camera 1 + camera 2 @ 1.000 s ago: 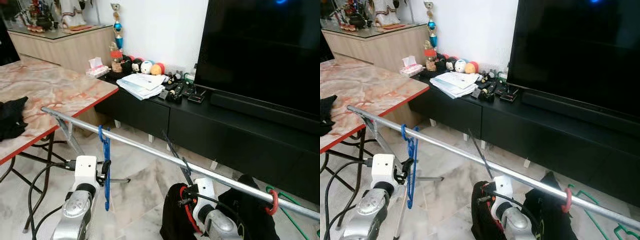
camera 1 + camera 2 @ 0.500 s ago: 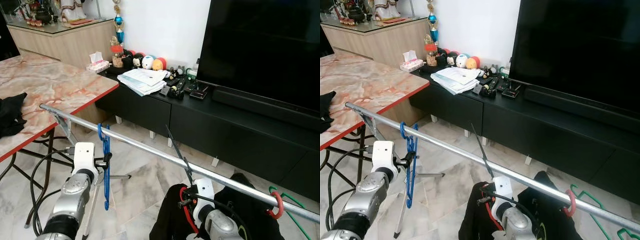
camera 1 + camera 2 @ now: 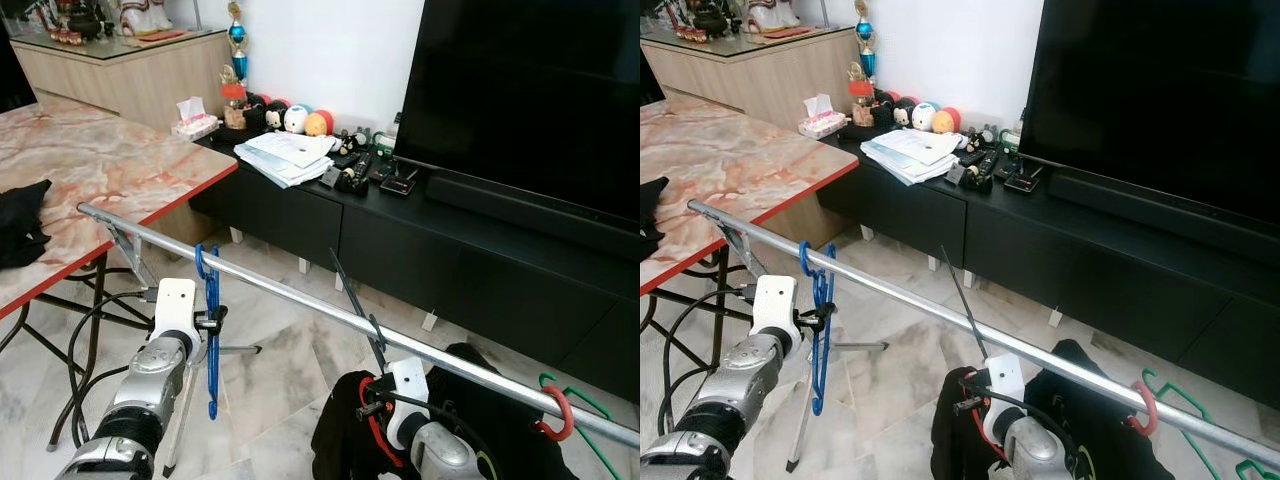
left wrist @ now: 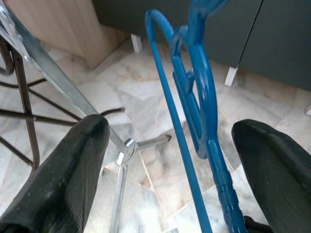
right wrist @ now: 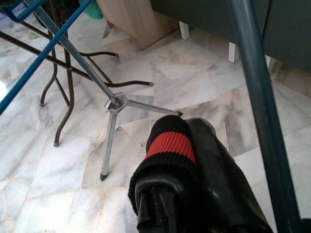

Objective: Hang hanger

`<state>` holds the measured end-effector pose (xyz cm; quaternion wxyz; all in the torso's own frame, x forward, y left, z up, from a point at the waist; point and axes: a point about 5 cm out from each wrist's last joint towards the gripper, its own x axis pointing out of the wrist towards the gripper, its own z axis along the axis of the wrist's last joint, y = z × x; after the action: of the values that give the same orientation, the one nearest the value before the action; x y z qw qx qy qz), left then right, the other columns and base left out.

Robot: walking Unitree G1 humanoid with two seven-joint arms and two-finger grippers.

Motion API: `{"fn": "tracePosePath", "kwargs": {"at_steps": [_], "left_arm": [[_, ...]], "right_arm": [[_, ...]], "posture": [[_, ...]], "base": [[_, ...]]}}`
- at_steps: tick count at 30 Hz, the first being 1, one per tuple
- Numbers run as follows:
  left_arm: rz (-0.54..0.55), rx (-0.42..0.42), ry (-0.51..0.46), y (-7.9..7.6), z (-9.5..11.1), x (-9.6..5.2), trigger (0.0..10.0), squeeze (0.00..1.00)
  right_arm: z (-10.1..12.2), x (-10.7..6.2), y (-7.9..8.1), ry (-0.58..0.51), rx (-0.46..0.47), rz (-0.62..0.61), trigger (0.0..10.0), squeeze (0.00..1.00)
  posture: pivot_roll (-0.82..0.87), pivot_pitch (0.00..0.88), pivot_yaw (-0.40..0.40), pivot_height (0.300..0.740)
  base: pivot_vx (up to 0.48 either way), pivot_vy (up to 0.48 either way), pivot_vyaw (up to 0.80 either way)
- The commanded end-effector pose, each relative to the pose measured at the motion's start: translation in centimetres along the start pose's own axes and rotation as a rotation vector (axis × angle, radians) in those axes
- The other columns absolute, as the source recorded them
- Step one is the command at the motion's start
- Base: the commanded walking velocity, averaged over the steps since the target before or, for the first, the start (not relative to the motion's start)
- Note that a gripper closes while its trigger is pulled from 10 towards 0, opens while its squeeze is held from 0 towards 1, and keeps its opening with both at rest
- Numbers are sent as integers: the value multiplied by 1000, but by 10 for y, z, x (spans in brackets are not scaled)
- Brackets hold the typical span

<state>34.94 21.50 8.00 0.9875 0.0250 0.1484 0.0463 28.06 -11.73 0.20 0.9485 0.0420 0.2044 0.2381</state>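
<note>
A blue hanger (image 3: 212, 340) hangs by its hook on the silver rail (image 3: 300, 305), near the rail's left end. My left gripper (image 3: 212, 322) is open at the hanger's level. In the left wrist view, the blue hanger (image 4: 204, 111) hangs between the two fingers (image 4: 73, 170) without touching either. Lower right, my right gripper (image 3: 372, 400) is below the rail, shut on a black garment (image 3: 490, 420) with a red band (image 5: 171, 144). A red hanger hook (image 3: 556, 414) sits over the rail further right, above that garment.
To the left is a marble table (image 3: 120, 170) with a red edge and a black cloth (image 3: 20, 225) on it. Cables and the rail's tripod stand (image 3: 135, 265) are beneath. A black TV cabinet (image 3: 450, 270) and TV (image 3: 540, 90) run behind the rail. Green hangers (image 3: 600, 440) hang from the rail.
The whole view has shifted a little, so the camera moved. My left gripper stays open around the blue hanger and my right gripper keeps its hold on the black garment.
</note>
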Motion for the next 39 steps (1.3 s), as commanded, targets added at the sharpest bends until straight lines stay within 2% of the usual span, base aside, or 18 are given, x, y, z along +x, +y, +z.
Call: {"fn": "tracePosePath", "kwargs": {"at_steps": [1,3,4,6,7,15,19,27,39], "left_arm": [[6,5,4,-3,1,2,10000,0],[11,-6,7,-4,3,4,10000,0],[20,-16,6,-5,5,6,4392,0],[26,-20,4,-5,6,6,4392,0],[32,-22,6,-5,7,7,0,0],[38,-34,1,-6,13,10,0,0],[31,-53,42,-7,8,10,0,0],[28,-52,48,-8,7,10,0,0],[37,-54,28,-7,11,11,0,0]], "right_arm": [[5,0,1,-17,-26,12,10000,0],[5,0,1,-18,-30,13,10000,0],[5,-1,1,-20,-33,13,10000,0],[5,-1,1,-21,-34,13,10000,0],[5,-1,1,-22,-35,13,10000,0],[4,-2,2,-22,-41,14,10000,0],[4,-3,3,-22,-45,17,10000,0],[5,-3,3,-22,-49,17,10000,0],[4,-2,4,-18,-53,18,10000,0]], "posture": [[20,48,2,740],[14,52,2,740],[11,54,2,740],[11,56,2,740],[9,57,2,740],[4,67,2,740],[3,71,2,740],[3,69,-1,740],[6,66,-3,740]], "base": [[0,0,0],[0,0,0],[0,0,0],[0,0,0],[0,0,0],[0,0,0],[0,0,0],[0,0,0],[0,0,0]]}}
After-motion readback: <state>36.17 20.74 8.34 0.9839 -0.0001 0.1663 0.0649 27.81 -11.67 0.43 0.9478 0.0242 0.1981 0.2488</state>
